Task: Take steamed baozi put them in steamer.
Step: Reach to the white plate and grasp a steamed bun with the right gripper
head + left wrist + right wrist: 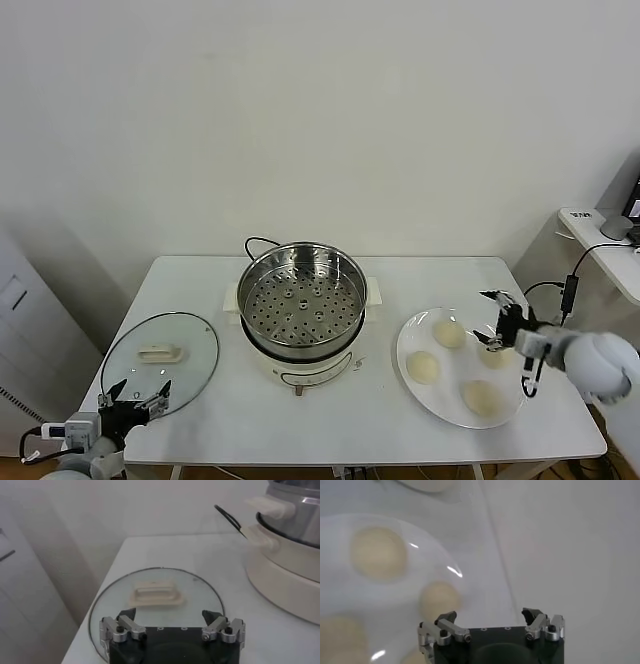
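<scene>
Right gripper point(497, 322) hangs with jaws spread wide and nothing between them, over the far right part of the white plate point(410, 341) near the table's right edge. Four steamed baozi point(423, 367) lie on this plate. Left gripper point(138, 394), also wide open and holding nothing, waits at the front left corner above the glass lid point(195, 345). Steamer point(302, 296) stands in the middle toward the far edge, with no buns inside.
</scene>
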